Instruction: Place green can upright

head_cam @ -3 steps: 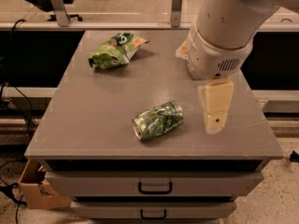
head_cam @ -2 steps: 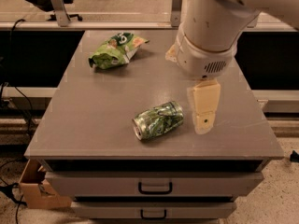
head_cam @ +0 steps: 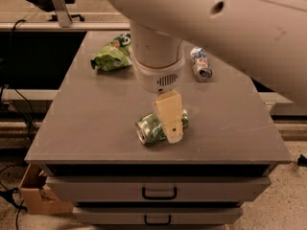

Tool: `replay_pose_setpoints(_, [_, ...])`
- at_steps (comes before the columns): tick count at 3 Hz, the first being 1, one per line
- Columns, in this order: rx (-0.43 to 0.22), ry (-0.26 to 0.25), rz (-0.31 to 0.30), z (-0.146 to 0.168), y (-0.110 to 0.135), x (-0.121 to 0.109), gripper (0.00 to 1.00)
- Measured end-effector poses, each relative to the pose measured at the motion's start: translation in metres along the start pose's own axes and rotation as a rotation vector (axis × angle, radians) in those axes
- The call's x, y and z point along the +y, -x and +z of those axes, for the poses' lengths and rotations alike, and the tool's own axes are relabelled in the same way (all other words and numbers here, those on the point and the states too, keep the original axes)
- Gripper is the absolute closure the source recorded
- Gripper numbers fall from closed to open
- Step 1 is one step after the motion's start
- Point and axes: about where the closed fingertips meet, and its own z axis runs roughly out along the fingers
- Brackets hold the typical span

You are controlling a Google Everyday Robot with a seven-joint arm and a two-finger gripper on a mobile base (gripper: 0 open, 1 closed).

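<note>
The green can lies on its side near the front edge of the grey table, with its silver top facing front left. My gripper hangs from the big white arm and comes down right over the can, covering its right half. Its beige tip hangs well above the table surface in front of the can.
A green wrinkly snack bag lies at the back left of the table. A slim silver-and-blue can lies on its side at the back right. Drawers are below the tabletop. A cardboard box sits on the floor at left.
My arm has moved left from beside the can's right end to directly over it. The silver-and-blue can, hidden by the arm before, now shows.
</note>
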Motion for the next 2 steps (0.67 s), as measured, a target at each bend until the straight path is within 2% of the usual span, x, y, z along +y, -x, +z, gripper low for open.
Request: replay_pose_setpoints(2, [0.054,0.104,-0.030,0.045,0.019,0.004,0.00])
